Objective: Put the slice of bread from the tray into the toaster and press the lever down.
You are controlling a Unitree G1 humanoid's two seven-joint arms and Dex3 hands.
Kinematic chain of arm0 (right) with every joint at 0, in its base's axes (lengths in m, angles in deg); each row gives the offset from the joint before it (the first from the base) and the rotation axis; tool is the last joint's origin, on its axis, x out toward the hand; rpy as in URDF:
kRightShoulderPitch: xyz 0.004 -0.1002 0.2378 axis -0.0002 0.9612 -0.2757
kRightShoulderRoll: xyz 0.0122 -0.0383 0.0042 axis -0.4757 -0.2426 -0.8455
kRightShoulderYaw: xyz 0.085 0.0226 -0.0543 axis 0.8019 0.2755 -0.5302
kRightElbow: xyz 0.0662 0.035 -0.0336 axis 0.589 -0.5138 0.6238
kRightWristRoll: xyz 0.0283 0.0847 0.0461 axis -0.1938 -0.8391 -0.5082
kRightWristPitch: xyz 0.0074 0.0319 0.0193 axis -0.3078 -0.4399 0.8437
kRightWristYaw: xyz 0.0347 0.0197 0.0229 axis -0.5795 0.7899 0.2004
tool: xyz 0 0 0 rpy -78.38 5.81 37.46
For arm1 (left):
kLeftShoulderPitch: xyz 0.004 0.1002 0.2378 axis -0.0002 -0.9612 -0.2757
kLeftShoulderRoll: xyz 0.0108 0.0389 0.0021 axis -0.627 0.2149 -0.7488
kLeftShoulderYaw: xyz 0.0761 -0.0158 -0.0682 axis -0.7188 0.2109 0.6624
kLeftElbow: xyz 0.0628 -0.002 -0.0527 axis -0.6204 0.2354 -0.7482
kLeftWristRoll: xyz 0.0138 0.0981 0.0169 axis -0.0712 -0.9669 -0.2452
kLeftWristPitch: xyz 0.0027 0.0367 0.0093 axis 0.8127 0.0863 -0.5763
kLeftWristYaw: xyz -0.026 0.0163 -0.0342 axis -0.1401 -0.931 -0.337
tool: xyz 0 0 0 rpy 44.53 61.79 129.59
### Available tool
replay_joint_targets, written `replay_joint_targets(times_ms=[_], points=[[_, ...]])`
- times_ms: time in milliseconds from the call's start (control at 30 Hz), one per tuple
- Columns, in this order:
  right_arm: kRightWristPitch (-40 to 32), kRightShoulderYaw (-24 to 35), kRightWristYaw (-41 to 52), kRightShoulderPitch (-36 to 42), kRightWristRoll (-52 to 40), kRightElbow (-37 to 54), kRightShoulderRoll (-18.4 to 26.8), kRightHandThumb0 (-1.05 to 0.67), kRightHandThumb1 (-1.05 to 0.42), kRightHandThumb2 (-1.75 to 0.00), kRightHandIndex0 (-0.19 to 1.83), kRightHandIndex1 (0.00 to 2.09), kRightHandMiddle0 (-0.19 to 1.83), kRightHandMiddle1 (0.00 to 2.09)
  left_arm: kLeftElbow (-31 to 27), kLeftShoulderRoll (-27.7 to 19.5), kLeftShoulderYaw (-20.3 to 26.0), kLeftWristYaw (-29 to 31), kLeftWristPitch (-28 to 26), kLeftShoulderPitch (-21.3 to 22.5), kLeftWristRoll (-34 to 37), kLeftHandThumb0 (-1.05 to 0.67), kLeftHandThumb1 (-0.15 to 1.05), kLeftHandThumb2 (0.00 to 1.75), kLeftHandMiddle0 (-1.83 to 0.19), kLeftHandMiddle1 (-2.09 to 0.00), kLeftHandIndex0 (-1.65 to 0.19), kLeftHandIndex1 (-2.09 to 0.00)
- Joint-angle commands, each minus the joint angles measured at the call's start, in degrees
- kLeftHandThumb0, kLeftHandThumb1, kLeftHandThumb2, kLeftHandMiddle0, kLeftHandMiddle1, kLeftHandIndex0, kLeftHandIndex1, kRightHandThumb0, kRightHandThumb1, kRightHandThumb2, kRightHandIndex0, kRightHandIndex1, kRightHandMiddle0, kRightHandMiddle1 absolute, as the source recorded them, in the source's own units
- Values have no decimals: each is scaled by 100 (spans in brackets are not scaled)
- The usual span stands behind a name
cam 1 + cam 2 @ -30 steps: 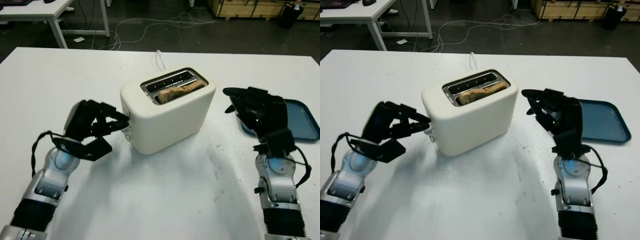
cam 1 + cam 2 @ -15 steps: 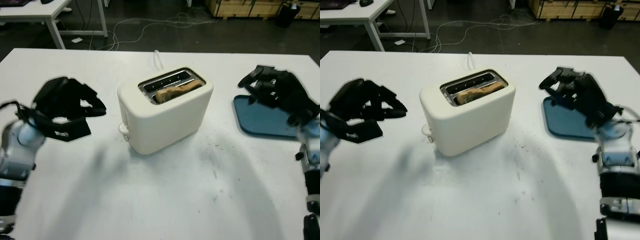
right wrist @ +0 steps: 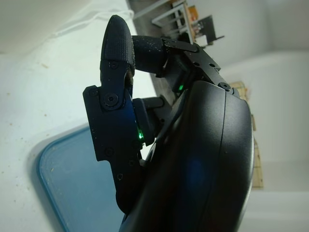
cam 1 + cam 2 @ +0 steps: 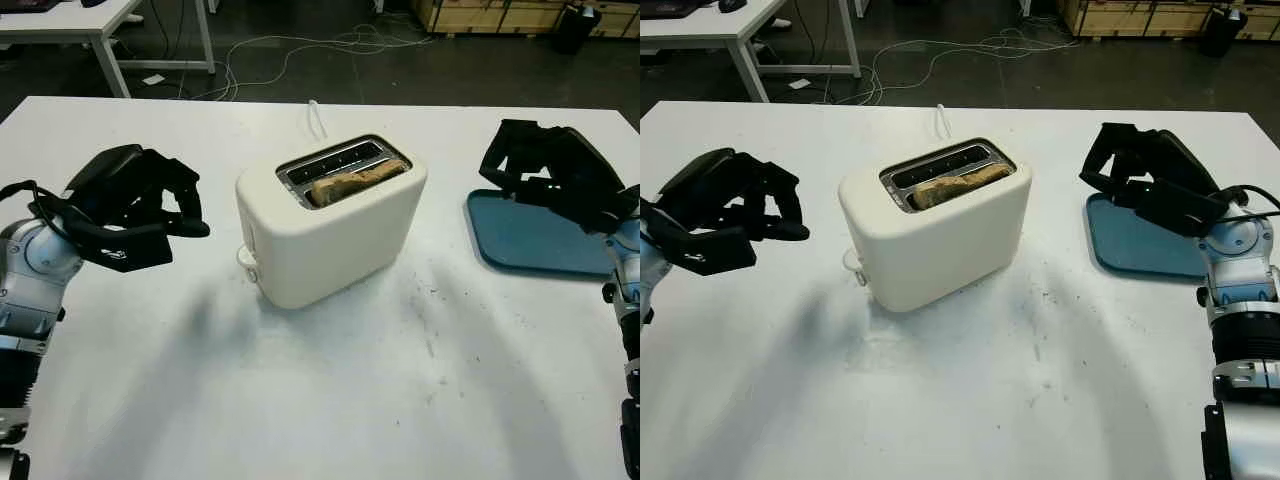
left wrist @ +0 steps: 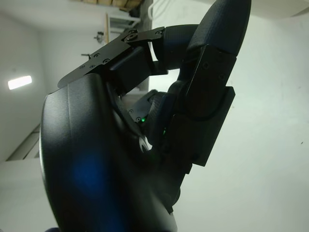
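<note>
The cream toaster (image 4: 330, 230) stands mid-table, and the slice of bread (image 4: 355, 182) sits in its nearer slot with its top edge showing. Its white lever knob (image 4: 246, 258) is low on the left end. My left hand (image 4: 185, 212) hovers left of the toaster, a hand's width from the lever, fingers curled and holding nothing. Over the near-left edge of the blue tray (image 4: 550, 245) hangs my right hand (image 4: 505, 172), curled and holding nothing too. The tray has nothing on it.
A white cord (image 4: 318, 118) runs from behind the toaster to the table's far edge. Crumbs (image 4: 432, 296) speckle the white table (image 4: 330, 400) right of the toaster. Beyond it are another white table (image 4: 100, 20) and floor cables (image 4: 300, 50).
My left hand drew back leftward from the toaster's lever end. My right hand swung right and away, ending over the tray. Toaster and bread have not moved.
</note>
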Motion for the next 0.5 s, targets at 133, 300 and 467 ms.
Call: replay_joint_targets(times_ms=[133, 300, 467], points=[[180, -44, -39, -92, 53, -122, 88, -61, -92, -39, 76, 175, 57, 165, -32, -43, 97, 0, 31, -91, 7, -90, 92, 4, -120, -155, -114, -131], [229, -66, -89, -106, 126, -177, 111, -62, -92, -39, 75, 175, 55, 169, -58, -61, 144, 10, -1, -123, 1, -88, 91, 2, -119, -157, -113, -133], [265, -60, -20, -123, 79, -182, 93, -59, -92, -40, 74, 175, 52, 174, -59, -50, 158, 23, 1, -129, -7, -86, 92, 1, -119, -155, -113, -132]])
